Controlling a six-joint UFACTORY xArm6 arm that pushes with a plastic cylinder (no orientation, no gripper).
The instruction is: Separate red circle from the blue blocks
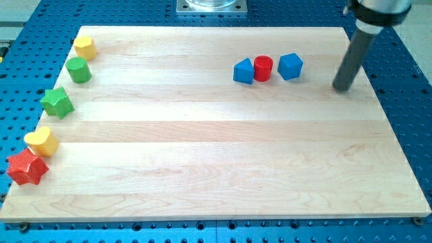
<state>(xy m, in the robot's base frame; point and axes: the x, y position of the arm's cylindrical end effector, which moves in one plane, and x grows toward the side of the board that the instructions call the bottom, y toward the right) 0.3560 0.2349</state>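
Two blue blocks (244, 71) (290, 66) flank red circle (262, 68) (touching) — my tip (342, 88) right, apart.

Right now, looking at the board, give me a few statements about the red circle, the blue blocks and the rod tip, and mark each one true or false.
1. The red circle sits between two blue blocks, one on its left in the view and one on its right. True.
2. My tip is touching the red circle. False: it stands apart, to the view's right of the right blue block.
3. The red star lies at the view's lower left corner of the board. True.
4. The green blocks sit beside the blue ones. False: the green cylinder and green star are along the view's left edge.
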